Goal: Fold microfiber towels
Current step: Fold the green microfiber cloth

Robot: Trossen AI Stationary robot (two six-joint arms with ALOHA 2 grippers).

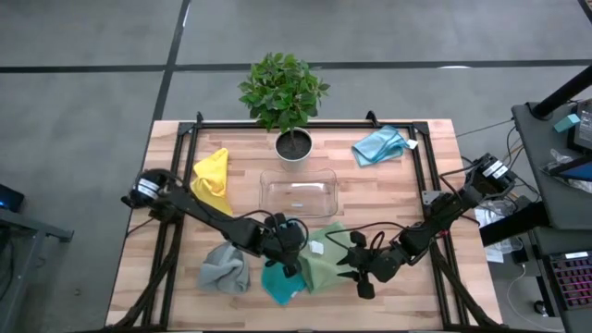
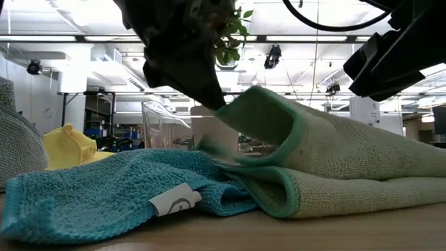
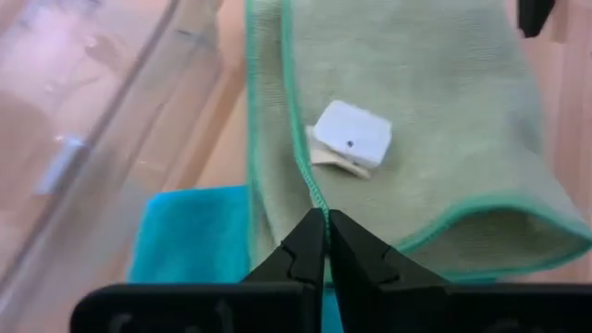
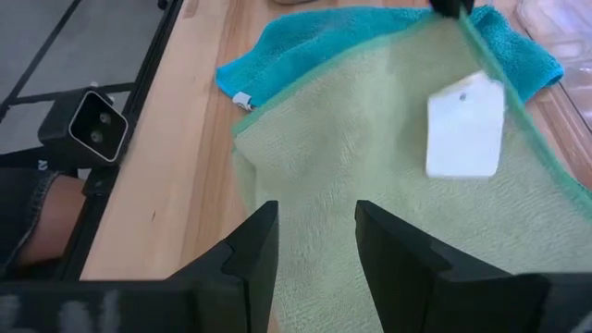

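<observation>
The left gripper [image 3: 326, 242] is closed on the edge of the sage green towel [image 1: 324, 262] and pinches its green hem between the fingertips. In the low view this edge is lifted off the tabletop [image 1: 388, 194]. The towel lies near the front of the tabletop, partly over the teal towel [image 1: 280, 282], and a white label [image 3: 352, 137] shows on it. The right gripper [image 4: 316, 242] hovers above the same green towel with its fingers apart — it holds nothing. The grey towel [image 1: 225, 267] lies just beside the teal one. The yellow towel [image 1: 212, 178] is at the left, the light blue towel [image 1: 381, 144] at the back right, and the clear tray [image 1: 298, 192] stands between them.
</observation>
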